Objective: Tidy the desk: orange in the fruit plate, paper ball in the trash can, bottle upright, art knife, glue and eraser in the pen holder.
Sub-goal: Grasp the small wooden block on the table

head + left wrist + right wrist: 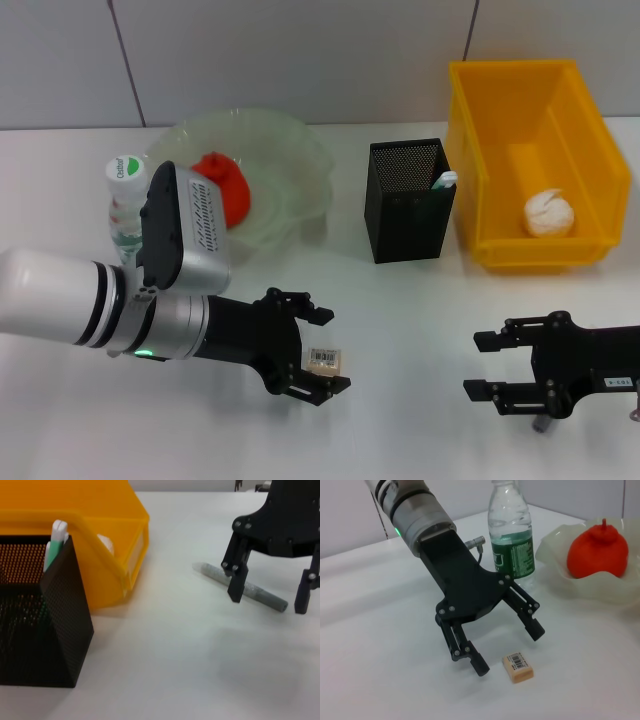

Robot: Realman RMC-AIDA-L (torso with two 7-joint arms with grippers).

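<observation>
The eraser [325,359], a tiny beige block with a barcode label up top, is lying flat on the white table [400,320]. The left gripper [318,352] is sitting around it with fingers spread wide, not touching. Plenty of bare table is stretching between it and the pen holder [408,205]. The right gripper [497,366] is hovering spread open over a grey stick [245,586], well apart.

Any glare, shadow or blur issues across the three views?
Head view: even light, soft shadow beside the pen holder, eraser label readable. Left wrist view: the right gripper casts a faint shadow on the table; mesh close up looks soft. Right wrist view: bottle shows mild highlights.
</observation>
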